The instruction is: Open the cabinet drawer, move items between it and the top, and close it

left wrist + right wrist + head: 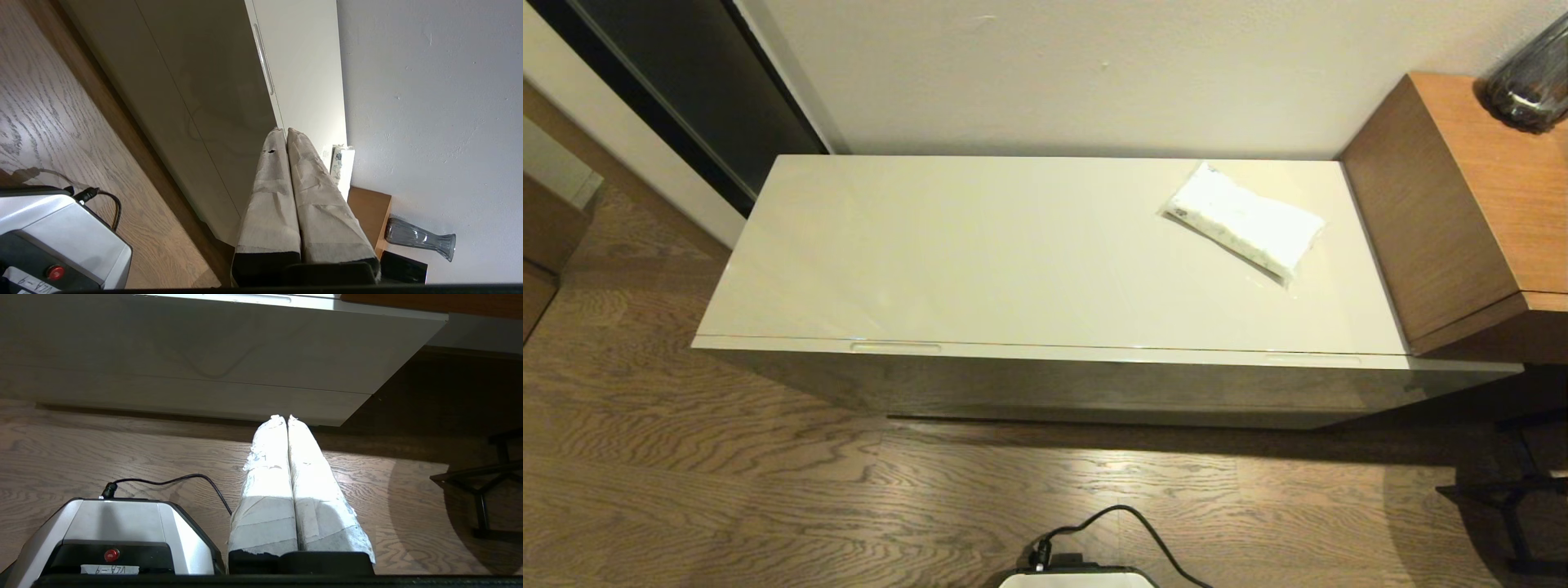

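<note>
The glossy cream-white top (1013,253) fills the middle of the head view. A white soft packet (1243,220) with pale print lies on it at the right rear; the left wrist view catches the packet (340,163) edge-on. The drawer (1094,357) is closed, its two slot handles (895,347) (1313,358) showing along the front edge. No black tape roll is in view. Neither arm shows in the head view. My left gripper (284,130) is shut and empty, held low off the cabinet front. My right gripper (284,416) is shut and empty above the floor before the cabinet.
A taller brown wooden unit (1462,196) abuts the cabinet's right end, with a dark glass vase (1531,77) on it. A dark stand (1515,498) is on the floor at right. My base (1078,576) and its black cable (1143,531) lie on the wood floor.
</note>
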### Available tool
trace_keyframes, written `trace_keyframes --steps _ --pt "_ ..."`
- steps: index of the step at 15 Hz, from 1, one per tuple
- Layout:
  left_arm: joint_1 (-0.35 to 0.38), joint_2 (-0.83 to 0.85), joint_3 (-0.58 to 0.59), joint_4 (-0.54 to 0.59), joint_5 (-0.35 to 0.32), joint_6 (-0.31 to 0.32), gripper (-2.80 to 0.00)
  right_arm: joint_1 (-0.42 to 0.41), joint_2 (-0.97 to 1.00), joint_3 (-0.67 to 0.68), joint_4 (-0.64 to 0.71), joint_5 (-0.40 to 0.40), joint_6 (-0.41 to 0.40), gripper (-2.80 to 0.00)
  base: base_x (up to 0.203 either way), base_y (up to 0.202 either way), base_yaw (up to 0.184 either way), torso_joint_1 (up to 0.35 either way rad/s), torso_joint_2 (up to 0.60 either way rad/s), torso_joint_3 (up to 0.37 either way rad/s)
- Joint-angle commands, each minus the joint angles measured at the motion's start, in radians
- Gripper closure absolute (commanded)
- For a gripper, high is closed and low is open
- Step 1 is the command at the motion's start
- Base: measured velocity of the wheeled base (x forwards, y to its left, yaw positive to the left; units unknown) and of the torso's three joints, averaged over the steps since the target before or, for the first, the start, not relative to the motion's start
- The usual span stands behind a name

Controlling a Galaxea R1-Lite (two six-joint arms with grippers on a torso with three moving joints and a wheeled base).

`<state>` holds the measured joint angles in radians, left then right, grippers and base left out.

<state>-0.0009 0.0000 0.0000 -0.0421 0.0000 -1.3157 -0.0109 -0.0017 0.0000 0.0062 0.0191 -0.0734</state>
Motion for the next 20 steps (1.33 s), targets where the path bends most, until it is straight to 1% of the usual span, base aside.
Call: trace_keyframes --steps 1,14,15,16,20 --pt "-0.001 0.002 0.000 -0.001 0.000 -0.008 0.00 0.000 0.002 0.002 0.000 0.002 -0.002 0.00 0.000 0.000 0.000 0.000 0.00 0.000" --pt "0.001 0.002 0.000 -0.001 0.000 -0.008 0.00 0.000 0.002 0.002 0.000 -0.002 0.003 0.00 0.000 0.000 0.000 0.000 0.00 0.000" --pt "0.000 0.002 0.000 -0.001 0.000 -0.008 0.00 0.000 0.002 0.002 -0.001 -0.005 0.010 0.00 0.000 0.000 0.000 0.000 0.00 0.000" --pt "-0.001 0.002 0.000 -0.001 0.000 -0.008 0.00 0.000 0.002 0.001 -0.003 -0.010 0.041 0.00 0.000 0.000 0.000 0.000 0.00 0.000" --pt "0.001 0.001 0.000 -0.001 0.000 -0.008 0.00 0.000 0.002 0.000 -0.003 -0.008 0.050 0.00 0.000 0.000 0.000 0.000 0.00 0.000"
